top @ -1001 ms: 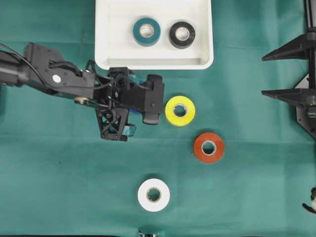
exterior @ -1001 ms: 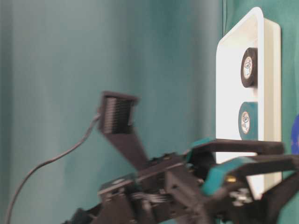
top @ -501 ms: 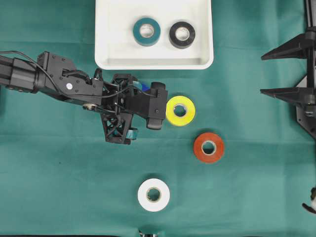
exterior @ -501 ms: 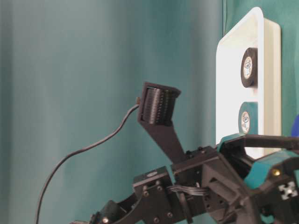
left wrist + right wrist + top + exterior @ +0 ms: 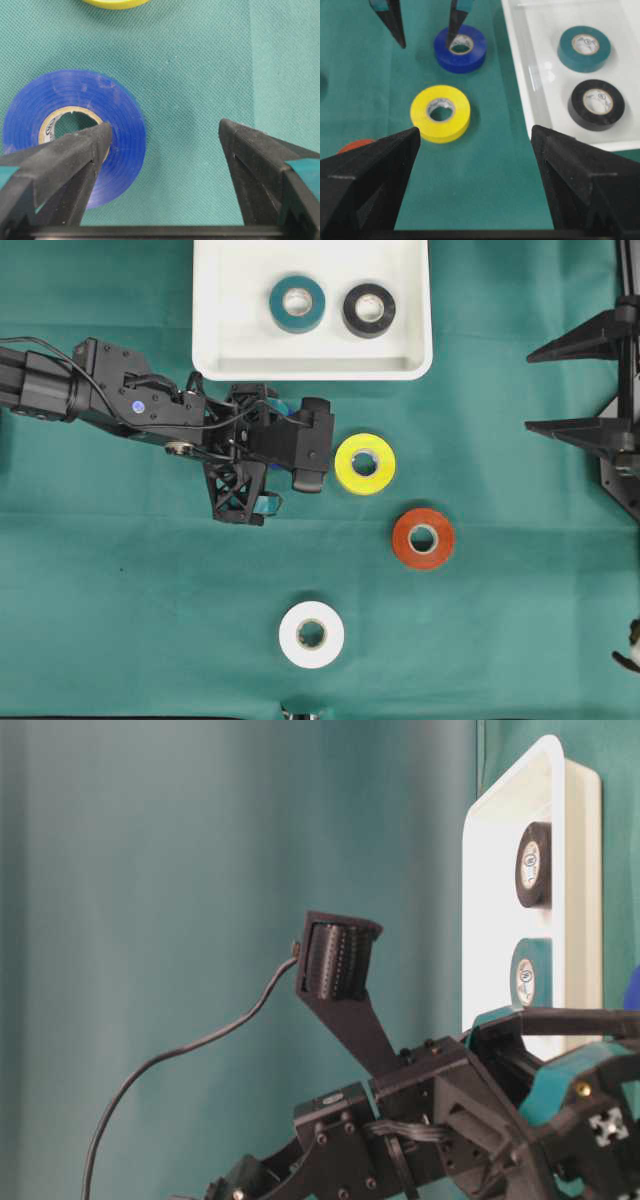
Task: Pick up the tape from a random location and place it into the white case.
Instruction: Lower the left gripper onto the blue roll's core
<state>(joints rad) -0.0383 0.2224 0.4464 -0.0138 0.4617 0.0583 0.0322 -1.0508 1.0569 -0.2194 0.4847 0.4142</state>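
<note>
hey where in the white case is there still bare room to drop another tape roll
The white case is bare across its left part, beside the teal roll, and along its near strip below both rolls. The right part is crowded: the black roll sits close to the teal one and the right wall.

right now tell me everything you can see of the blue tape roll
The blue tape roll is a glossy ring of blue plastic tape wound on a pale cardboard core with faint print. It lies flat on the green cloth, outside the white case and beside the yellow roll. The open left gripper is over it: one of its fingers points at the core hole, the other stands off to the side over bare cloth. Whether that finger touches the roll cannot be told. In the overhead view the gripper hides most of it.
</note>
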